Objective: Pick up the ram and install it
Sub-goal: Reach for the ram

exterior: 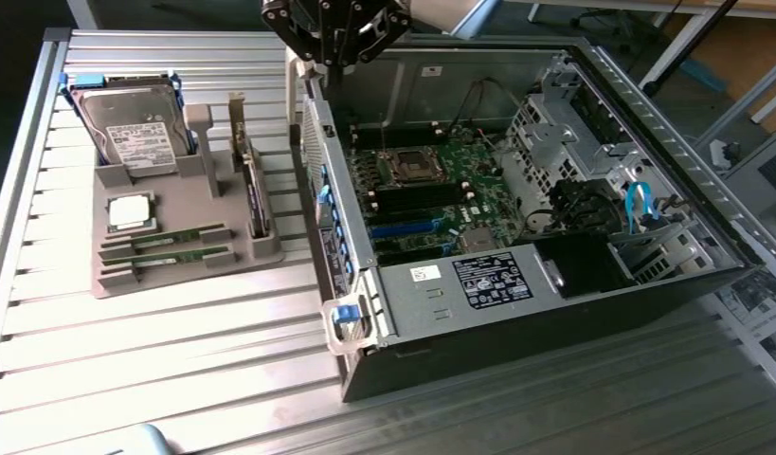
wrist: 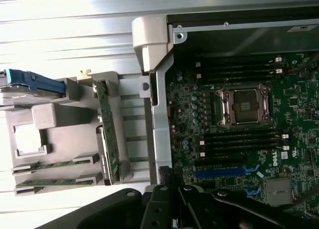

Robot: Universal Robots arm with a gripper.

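Observation:
Two ram sticks lie flat in slots at the front of a grey holder (exterior: 116,280). They are thin green boards; one ram stick (exterior: 175,236) (wrist: 50,165) sits just behind the other ram stick (exterior: 171,257) (wrist: 52,181). My black gripper (exterior: 338,63) (wrist: 185,201) hangs high above the back edge of the open computer case (exterior: 489,294), well away from the holder. It is shut, with nothing between its fingers. The motherboard (exterior: 482,194) (wrist: 189,104) lies below and beside it, with black memory slots (exterior: 420,201) (wrist: 244,139) by the processor socket (exterior: 406,166) (wrist: 244,105).
The holder also carries a hard drive (exterior: 133,133) in a blue bracket, a square silver processor (exterior: 129,210) and an upright card (exterior: 251,190) (wrist: 107,134). The case's metal wall (exterior: 327,190) (wrist: 158,114) stands between holder and motherboard. All rests on a ribbed metal table (exterior: 148,360).

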